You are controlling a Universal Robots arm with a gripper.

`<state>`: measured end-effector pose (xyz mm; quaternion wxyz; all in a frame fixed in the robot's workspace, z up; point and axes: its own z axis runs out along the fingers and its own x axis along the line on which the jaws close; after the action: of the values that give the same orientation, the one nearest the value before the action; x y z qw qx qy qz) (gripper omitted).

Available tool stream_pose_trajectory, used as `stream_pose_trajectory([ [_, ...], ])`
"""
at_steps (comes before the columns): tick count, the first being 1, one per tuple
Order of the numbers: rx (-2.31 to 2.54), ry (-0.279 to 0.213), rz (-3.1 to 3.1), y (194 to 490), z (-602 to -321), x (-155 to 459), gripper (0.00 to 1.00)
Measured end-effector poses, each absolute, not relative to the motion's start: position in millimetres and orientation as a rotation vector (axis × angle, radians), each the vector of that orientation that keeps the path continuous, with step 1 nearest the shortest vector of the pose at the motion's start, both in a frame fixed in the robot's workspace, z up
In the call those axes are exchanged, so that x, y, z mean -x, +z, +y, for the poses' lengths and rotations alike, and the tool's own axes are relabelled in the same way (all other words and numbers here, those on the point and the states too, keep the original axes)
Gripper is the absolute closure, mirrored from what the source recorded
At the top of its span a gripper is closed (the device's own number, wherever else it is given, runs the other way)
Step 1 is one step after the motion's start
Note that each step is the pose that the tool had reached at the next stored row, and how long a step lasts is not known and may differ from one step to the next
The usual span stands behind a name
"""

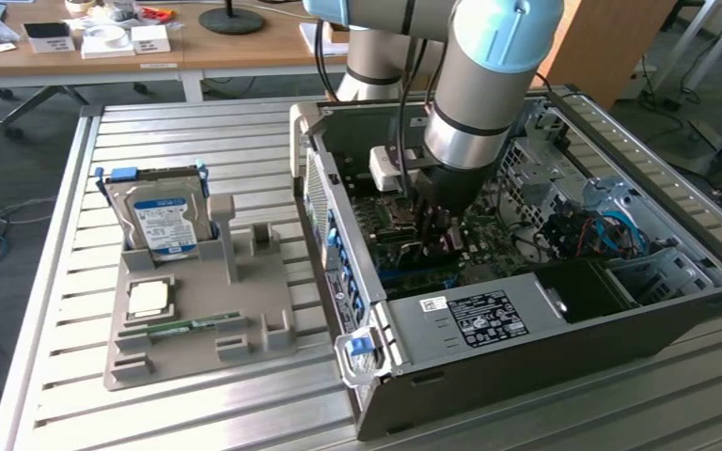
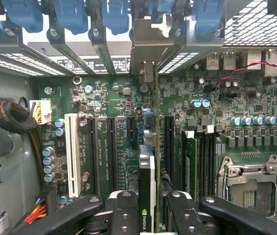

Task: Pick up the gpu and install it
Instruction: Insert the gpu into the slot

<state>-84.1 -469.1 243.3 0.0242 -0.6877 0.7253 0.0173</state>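
Note:
The gpu is a thin black card seen edge-on, with a green board edge along one side. My gripper is shut on it, one black finger on each face. The card stands upright over the green motherboard, in line with the long black expansion slots. Its metal bracket reaches the rear slot openings of the case. Whether the card is seated in a slot I cannot tell. In the exterior view my gripper is low inside the open computer case.
Blue slot latches line the case's rear wall. A white slot, memory sticks and the CPU socket flank the card. On the table at the exterior view's left, a grey holder carries a hard drive, a chip and a memory stick.

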Motion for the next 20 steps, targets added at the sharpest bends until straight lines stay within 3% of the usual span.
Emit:
stream_pose_trajectory([
  [17, 2.128, 0.053, 2.244, 243.2, -469.0, 86.2, 0.73],
  [19, 2.126, 0.054, 2.245, 243.0, -469.0, 86.5, 0.73],
  [20, 2.127, 0.053, 2.244, 243.1, -469.0, 86.4, 0.67],
])
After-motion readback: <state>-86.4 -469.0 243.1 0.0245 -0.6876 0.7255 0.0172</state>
